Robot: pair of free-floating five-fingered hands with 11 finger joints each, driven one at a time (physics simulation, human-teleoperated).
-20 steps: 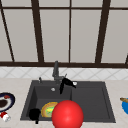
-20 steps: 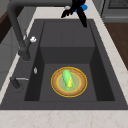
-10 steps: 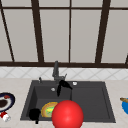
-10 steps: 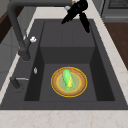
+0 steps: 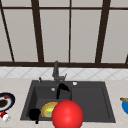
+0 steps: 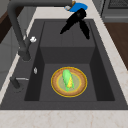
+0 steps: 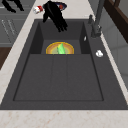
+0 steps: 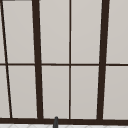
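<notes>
Right robot hand, fingers straight and empty, poised over sink beside plate bearing corn; left robot hand at front rim, grip indiscernible.

A large red ball at the front view's bottom centre hides part of the yellow plate. The blue dish is cut by the right edge, and the faucet by the upper view's bottom; the white speck is perhaps a knob.
</notes>
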